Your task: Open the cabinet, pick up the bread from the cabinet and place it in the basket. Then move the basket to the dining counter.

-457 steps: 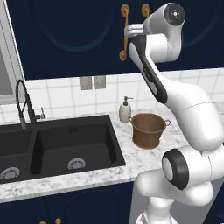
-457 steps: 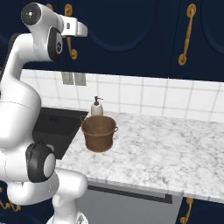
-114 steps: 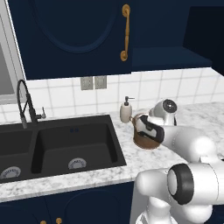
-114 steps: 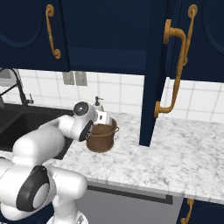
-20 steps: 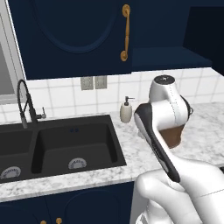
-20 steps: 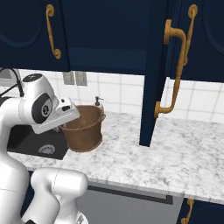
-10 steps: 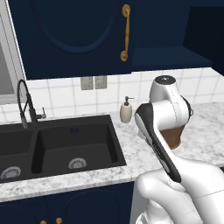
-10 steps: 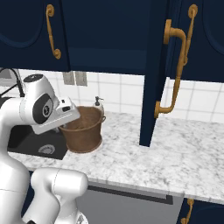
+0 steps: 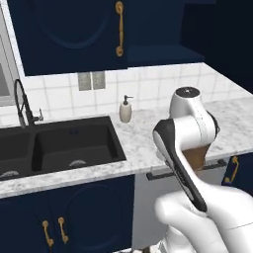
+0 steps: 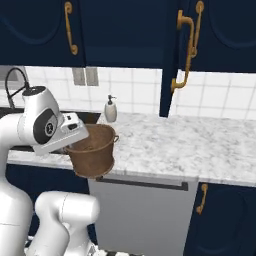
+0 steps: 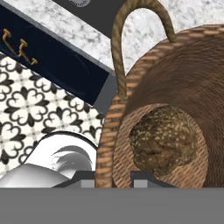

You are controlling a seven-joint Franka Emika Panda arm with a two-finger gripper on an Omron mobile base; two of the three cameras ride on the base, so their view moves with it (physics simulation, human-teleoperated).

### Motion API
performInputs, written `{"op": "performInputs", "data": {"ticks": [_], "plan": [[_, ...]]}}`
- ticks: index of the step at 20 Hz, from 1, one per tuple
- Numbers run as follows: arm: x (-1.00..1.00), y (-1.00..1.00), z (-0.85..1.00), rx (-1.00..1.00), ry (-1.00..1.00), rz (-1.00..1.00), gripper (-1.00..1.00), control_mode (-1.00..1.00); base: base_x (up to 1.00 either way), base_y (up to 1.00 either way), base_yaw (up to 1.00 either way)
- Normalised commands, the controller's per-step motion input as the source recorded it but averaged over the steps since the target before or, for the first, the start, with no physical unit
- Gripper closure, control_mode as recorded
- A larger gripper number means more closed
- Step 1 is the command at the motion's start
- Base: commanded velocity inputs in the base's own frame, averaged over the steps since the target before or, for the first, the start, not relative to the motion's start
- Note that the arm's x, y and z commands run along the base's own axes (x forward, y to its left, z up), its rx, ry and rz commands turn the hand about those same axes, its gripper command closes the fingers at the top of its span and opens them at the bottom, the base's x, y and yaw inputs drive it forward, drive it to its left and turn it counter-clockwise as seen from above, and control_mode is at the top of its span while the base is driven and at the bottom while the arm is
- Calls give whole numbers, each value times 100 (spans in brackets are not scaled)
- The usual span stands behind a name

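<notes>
My gripper (image 11: 112, 180) is shut on the rolled rim of the brown basket (image 11: 175, 65), one fingertip on each side of the wall. The golden-brown bread (image 11: 164, 140) lies on the basket's bottom. In the right base view the basket (image 10: 92, 152) hangs in the air in front of the sink counter's edge, held by the gripper (image 10: 74, 141). A brown part of the basket (image 9: 197, 157) peeks out behind my arm. The navy wall cabinet's door (image 10: 170, 60) stands open. The dining counter is out of view.
A white soap dispenser (image 10: 110, 110) stands on the marble counter (image 10: 200, 145) by the black sink (image 9: 59, 146) and faucet (image 9: 22, 104). A grey dishwasher front (image 10: 145, 210) sits below the counter. Patterned floor tiles (image 11: 35, 105) lie under the basket.
The whole scene has shifted: the counter and dispenser now sit higher and farther off, so the camera has backed away. The basket stays in the gripper at the same spot relative to the arm.
</notes>
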Motion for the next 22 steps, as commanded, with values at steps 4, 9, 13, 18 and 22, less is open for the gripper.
{"op": "performInputs", "data": {"ticks": [4,9,13,18,22], "plan": [[0,0,0,0,0,0,100,100,-49,-1,-58],[0,0,0,0,0,0,100,100,-10,-16,-85],[0,0,0,0,0,0,100,100,-20,-6,-86],[0,0,0,0,0,0,100,100,-25,-13,-83],[0,0,0,0,0,0,100,100,-15,-40,-80]]}}
